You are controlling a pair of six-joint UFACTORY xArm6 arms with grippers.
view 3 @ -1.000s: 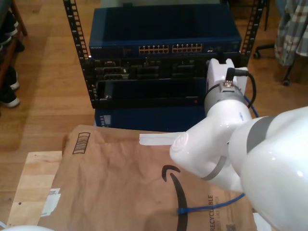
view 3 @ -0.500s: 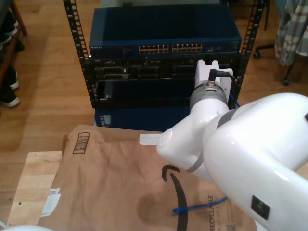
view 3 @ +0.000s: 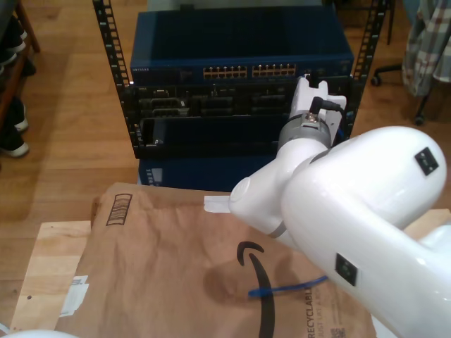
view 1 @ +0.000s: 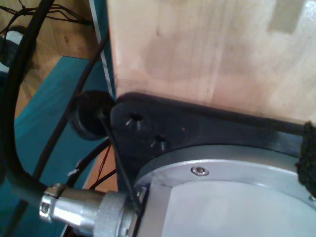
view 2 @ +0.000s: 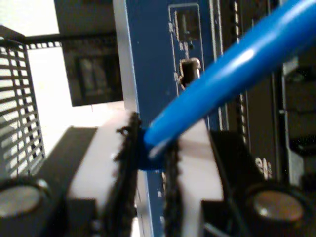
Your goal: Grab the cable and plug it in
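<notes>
My second gripper (view 2: 148,163) had its fingers (view 2: 123,182) clamped on the thin bright-blue Ethernet cable (view 2: 222,84) near the blue rack-mounted network switch (view 3: 239,70), plugging apparently remaining; my first gripper's state I could not tell.

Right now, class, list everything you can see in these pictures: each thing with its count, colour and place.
cable: one, bright blue, clamped in my second gripper; a loose stretch lies on the paper.
network switch: one, dark blue, top of the rack.
rack: one, black, on the wooden floor.
brown paper: one sheet, near the exterior view's bottom.
chair base: one, black, exterior view's right.
shoes: dark, exterior view's left edge.
my second gripper: black pads, facing the switch.
arm: white.
</notes>
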